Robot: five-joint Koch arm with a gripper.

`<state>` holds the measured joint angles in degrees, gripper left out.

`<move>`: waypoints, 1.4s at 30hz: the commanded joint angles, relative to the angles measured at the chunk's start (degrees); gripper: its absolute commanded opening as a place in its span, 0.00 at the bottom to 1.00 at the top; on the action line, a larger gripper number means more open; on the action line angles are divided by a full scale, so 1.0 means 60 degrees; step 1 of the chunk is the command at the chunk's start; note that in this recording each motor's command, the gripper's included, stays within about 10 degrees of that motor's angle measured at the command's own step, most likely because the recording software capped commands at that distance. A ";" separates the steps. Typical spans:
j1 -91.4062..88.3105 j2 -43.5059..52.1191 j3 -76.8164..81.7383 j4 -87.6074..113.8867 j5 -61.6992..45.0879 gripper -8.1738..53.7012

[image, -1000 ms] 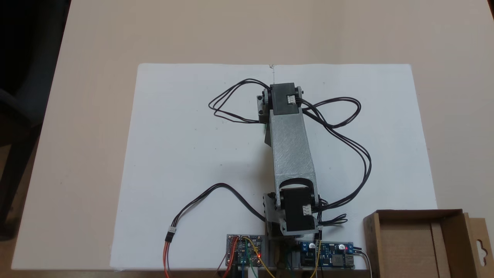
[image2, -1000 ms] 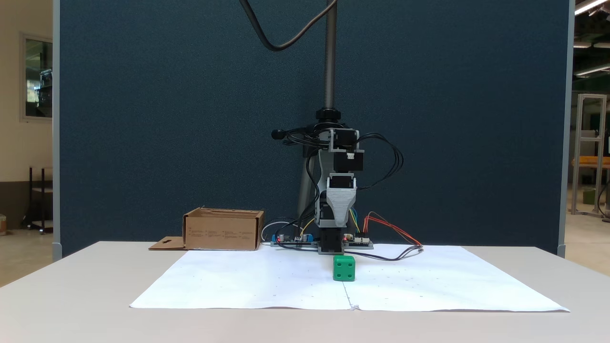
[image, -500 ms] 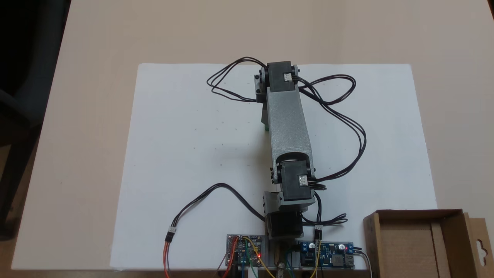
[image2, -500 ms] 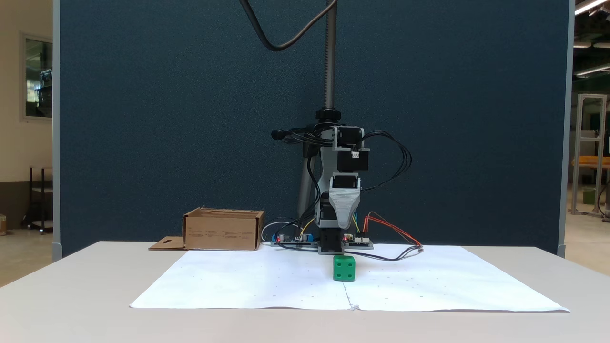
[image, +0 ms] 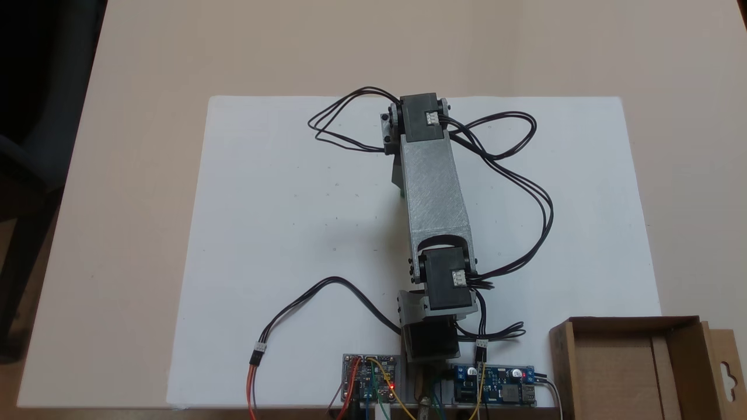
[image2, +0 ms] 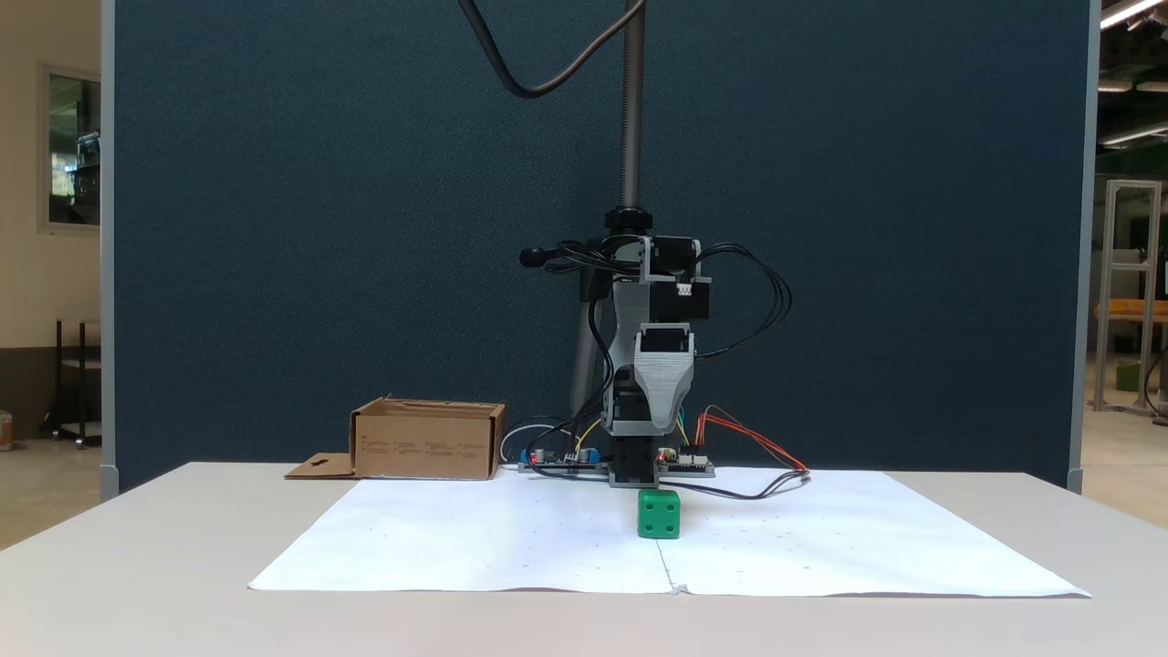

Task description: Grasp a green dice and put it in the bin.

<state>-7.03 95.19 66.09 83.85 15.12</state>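
Dice task, surface: we see a pale surface [image: 117, 175] carrying everything, well lit in both fixed views.
Paper: a white sheet [image: 280, 233] covers the middle of the surface; we see the arm's base and circuit boards [image: 370, 379] at its near edge in the top-down fixed view.
Arm: the grey arm [image: 435, 186] reaches out over the sheet, with black cables [image: 525, 192] looping to either side.
Bin: the bin [image: 636, 361] sits beside the base, well apart from the dice; in the front fixed view it stands at left [image2: 429, 440].
Fingers: the gripper [image2: 659, 415] points down above the dice; we cannot tell how far apart its fingers stand, since the arm covers them from above and they line up from the front.
Green dice: the green dice [image2: 659, 514] rests on the sheet in front of the base, untouched; from above only a green sliver [image: 402, 193] peeks out beside the arm.
Risk: we judge a descent slightly off-centre could nudge the smooth rounded cube away, or pinch a corner and let it squirt out.
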 commanded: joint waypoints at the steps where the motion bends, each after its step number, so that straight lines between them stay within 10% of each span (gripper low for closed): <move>1: -0.0117 0.0337 -0.0806 0.0000 0.0483 0.81; 42: 0.0000 -0.1099 0.0981 -0.1963 0.0469 0.82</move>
<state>-6.94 87.71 72.86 72.77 15.12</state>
